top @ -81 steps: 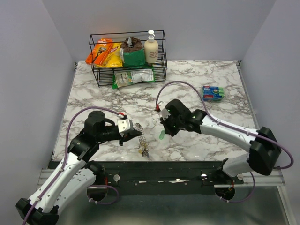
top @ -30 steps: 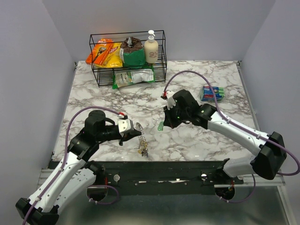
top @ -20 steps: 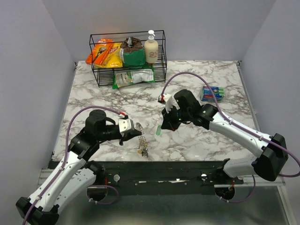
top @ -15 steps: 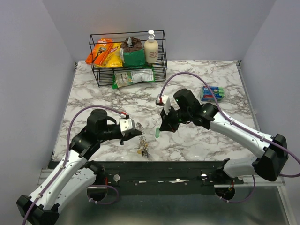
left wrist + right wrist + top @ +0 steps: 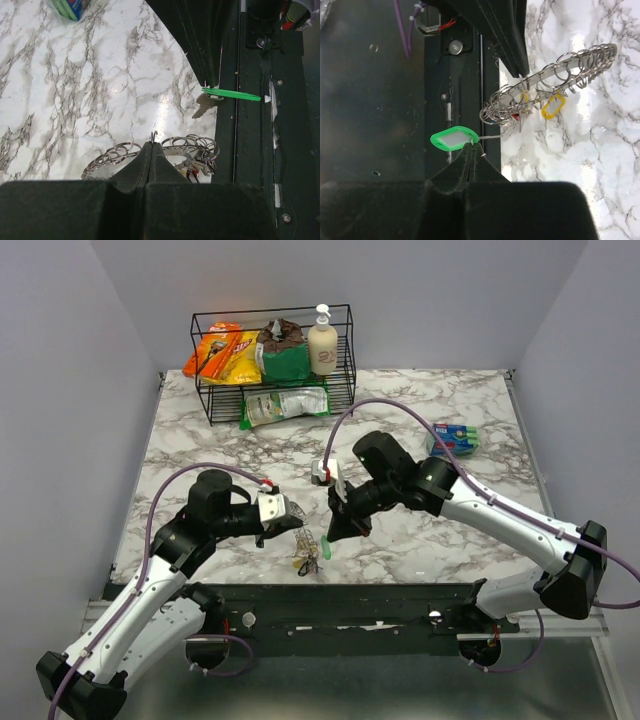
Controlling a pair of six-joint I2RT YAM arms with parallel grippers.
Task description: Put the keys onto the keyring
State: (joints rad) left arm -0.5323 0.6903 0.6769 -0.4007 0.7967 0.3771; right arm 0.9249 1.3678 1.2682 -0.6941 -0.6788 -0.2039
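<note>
My left gripper is shut on the rim of the keyring, a grey metal ring edged with small split rings, and holds it edge-up near the table's front edge. Keys with yellow and red heads hang from it. My right gripper is shut on the small wire loop of a green-headed key, just right of the keyring. In the right wrist view the green head hangs at my right gripper, below the keyring. The left wrist view shows my left gripper, the keyring and the green key.
A black wire basket with snack bags and a soap bottle stands at the back. A packet lies in front of it. A blue-green pack lies at the right. The black front rail is just below both grippers.
My right gripper has carried the green key left and toward the front edge, up beside the keyring. The left gripper has stayed almost still, holding the keyring.
</note>
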